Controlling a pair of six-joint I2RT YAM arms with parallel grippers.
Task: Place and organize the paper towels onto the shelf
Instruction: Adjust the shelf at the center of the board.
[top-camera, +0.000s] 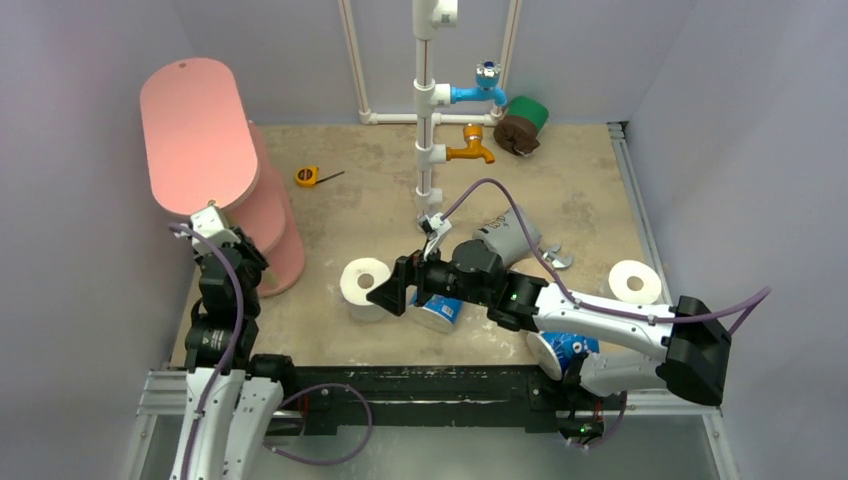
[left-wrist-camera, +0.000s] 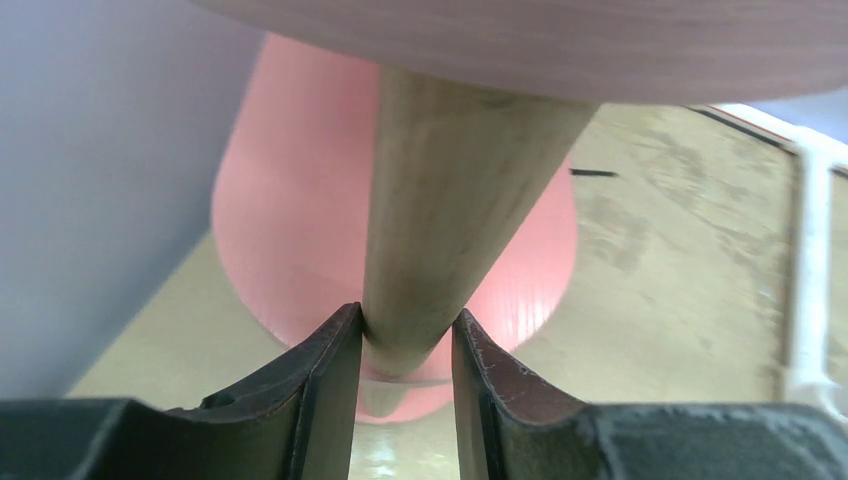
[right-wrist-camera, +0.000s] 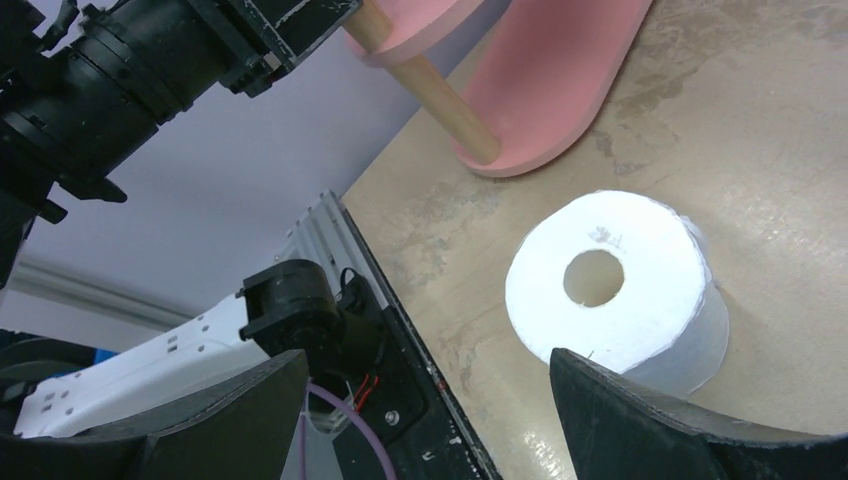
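Observation:
The pink shelf (top-camera: 200, 135) stands at the far left. My left gripper (top-camera: 207, 222) is shut on one of its wooden posts (left-wrist-camera: 450, 200), with a finger pressed on each side; a lower pink board (left-wrist-camera: 300, 220) shows behind. A bare white paper towel roll (top-camera: 363, 285) stands upright mid-table. My right gripper (top-camera: 390, 290) is open and empty just right of it. In the right wrist view the roll (right-wrist-camera: 615, 290) lies beyond the right finger (right-wrist-camera: 640, 420), not between the jaws. A blue printed roll (top-camera: 440, 312) lies under the right arm.
A grey roll (top-camera: 508, 238), a white roll (top-camera: 635, 282) and a blue printed roll (top-camera: 565, 350) lie on the right. Green (top-camera: 530, 112) and brown (top-camera: 515, 135) rolls sit at the back. The white pipe frame (top-camera: 428, 100), a yellow tape measure (top-camera: 307, 177) and a wrench (top-camera: 555, 260) are nearby.

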